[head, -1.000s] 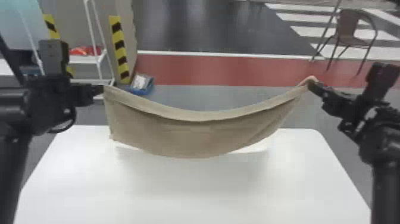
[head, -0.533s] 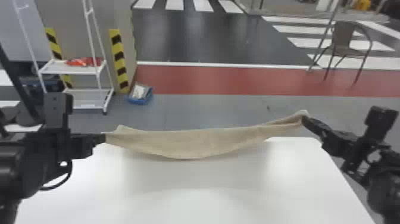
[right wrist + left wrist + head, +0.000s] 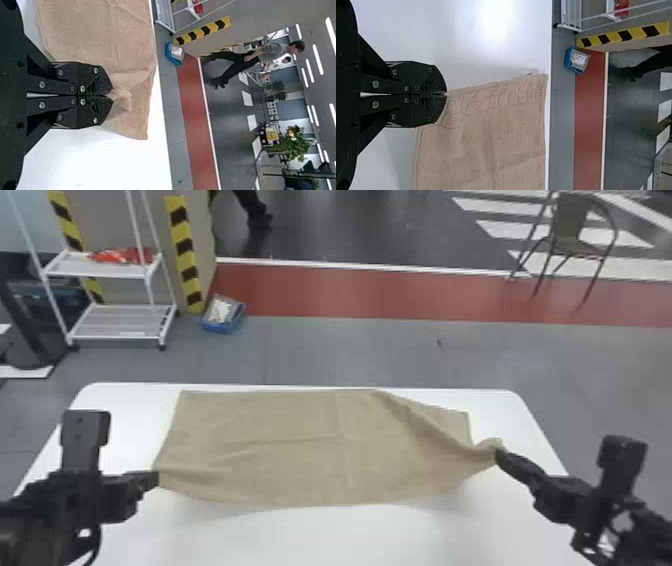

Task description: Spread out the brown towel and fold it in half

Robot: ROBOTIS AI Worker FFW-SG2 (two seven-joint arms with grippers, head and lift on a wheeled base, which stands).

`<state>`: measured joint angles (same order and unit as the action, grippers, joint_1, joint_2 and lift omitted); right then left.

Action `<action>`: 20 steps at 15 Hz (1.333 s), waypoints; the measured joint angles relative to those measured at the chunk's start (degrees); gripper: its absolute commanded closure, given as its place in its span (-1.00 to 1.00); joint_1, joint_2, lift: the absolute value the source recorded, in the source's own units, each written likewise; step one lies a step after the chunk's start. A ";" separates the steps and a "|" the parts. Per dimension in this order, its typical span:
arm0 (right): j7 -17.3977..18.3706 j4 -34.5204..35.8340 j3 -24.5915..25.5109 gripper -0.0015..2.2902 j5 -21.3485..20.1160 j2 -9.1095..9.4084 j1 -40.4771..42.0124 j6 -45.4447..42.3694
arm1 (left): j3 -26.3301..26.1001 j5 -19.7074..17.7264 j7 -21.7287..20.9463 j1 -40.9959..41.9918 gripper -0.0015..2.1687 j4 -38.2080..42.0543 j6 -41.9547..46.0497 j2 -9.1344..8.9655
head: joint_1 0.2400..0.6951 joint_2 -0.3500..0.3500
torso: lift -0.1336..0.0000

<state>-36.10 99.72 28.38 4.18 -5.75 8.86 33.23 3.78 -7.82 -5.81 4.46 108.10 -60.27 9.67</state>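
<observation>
Though in each pincer (image 3: 497, 452), towel (image 3: 300, 455) creased.

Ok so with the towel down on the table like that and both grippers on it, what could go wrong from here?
The right gripper has its corner bunched, with a slanting crease running across the towel, so that side might fold crooked.

The left gripper pinches its corner just at the fingertips, so a firm pull could slip it free.

The towel's far edge lies close to the far edge of the table; pushed farther, it might hang over.
</observation>
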 measured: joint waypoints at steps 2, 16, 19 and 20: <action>-1.34 0.83 1.43 0.13 0.32 0.02 2.83 0.19 | 0.78 0.43 0.27 2.83 0.61 2.05 0.23 -0.05 | 1.00 -0.41 | 1.00; -9.08 -1.72 4.75 0.13 -4.87 -2.99 9.74 -1.62 | 4.40 2.09 0.38 12.74 0.61 8.57 1.25 -0.28 | 1.00 -0.51 | 1.00; -9.25 -1.64 4.75 0.13 -4.91 -3.23 10.84 -1.42 | 4.62 2.08 0.37 14.56 0.61 10.06 1.24 -0.40 | 1.00 -0.53 | 1.00; -9.33 -1.62 4.75 0.13 -4.92 -3.31 11.23 -1.28 | 4.63 2.08 0.42 15.06 0.61 10.34 1.24 -0.43 | 1.00 -0.54 | 1.00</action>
<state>-45.43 98.11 33.13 -0.75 -9.05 20.10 31.95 8.41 -5.75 -5.39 19.53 118.44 -59.03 9.24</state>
